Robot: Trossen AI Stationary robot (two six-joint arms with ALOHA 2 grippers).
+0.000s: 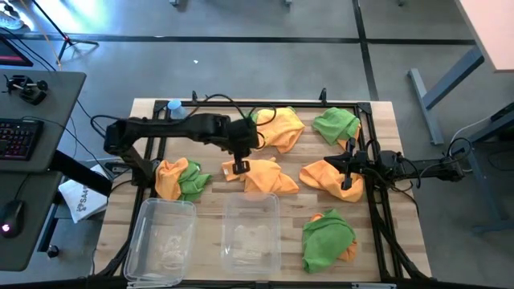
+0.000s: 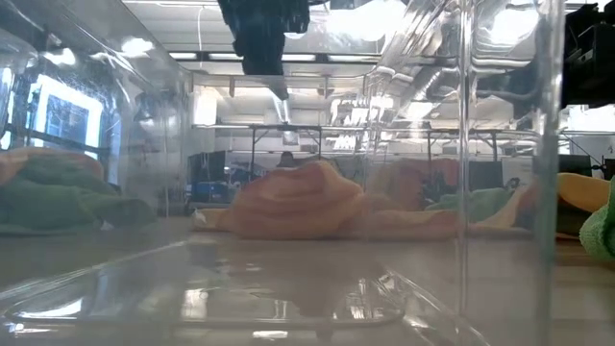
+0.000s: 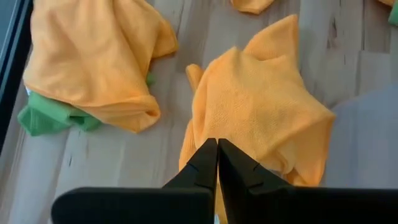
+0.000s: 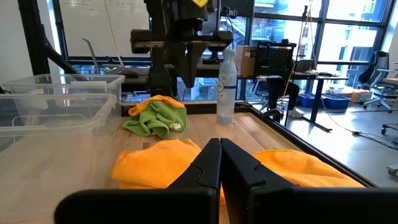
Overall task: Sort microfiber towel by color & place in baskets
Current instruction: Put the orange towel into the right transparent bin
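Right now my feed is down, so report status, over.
Left gripper shut above centre orange towel. Right gripper shut over another. Both baskets empty.

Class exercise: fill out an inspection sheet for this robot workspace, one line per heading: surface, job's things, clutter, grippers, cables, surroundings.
Surface: wooden table inside a black frame.
Job's things: two clear tubs, left tub and right tub, both without cloths; orange and green cloths loose on the table, among them an orange cloth in the middle and a green cloth at the near right.
Clutter: water bottle at the far left corner.
Grippers: left gripper shut above the middle orange cloth; right gripper shut over an orange cloth on the right.
Cables: black cable looping along the far edge.
Surroundings: desk with keyboard to the left; white packet beside the table.
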